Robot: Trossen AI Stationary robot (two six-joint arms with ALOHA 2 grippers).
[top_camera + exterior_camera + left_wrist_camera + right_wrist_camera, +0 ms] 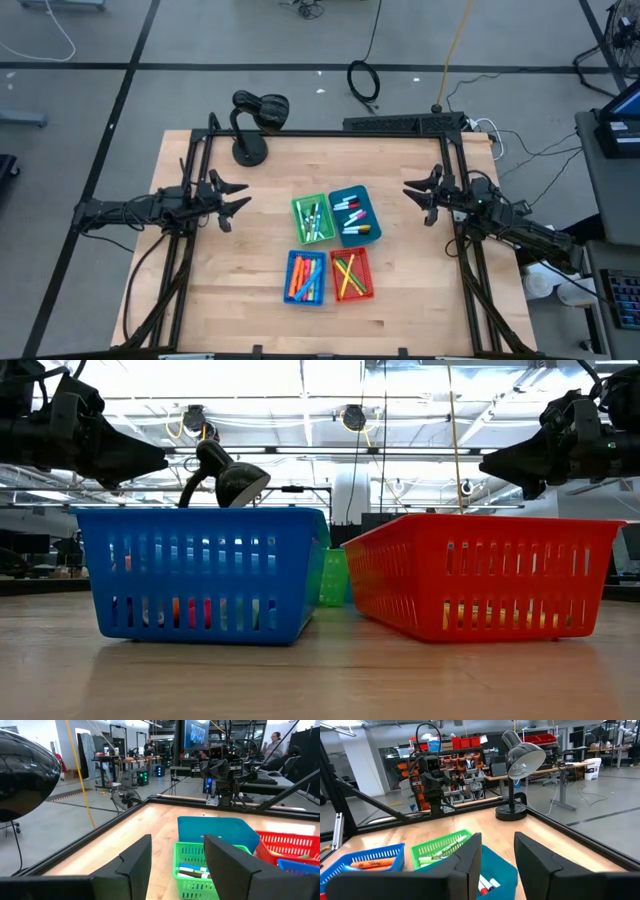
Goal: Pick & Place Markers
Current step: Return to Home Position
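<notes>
The markers lie inside four small bins at the table's middle. White ones point(313, 219) with blue, black and green markings are in the green bin point(299, 222). White ones with coloured caps point(352, 214) are in the teal bin point(366, 194). Orange and blue ones point(306, 278) are in the blue bin point(291, 275). Yellow and green ones point(346, 275) are in the red bin point(367, 275). My left gripper point(245, 196) hovers open, left of the green bin and above the table. My right gripper point(410, 194) hovers open, right of the teal bin. In the wrist views both grippers point(177, 852) point(497, 847) hold nothing.
A black desk lamp point(255, 120) stands near the table's far left corner. A dark frame rail point(330, 133) runs around the table's far and side edges. Bare wood lies between each gripper and the bins. A person point(275, 742) sits in the room beyond the table.
</notes>
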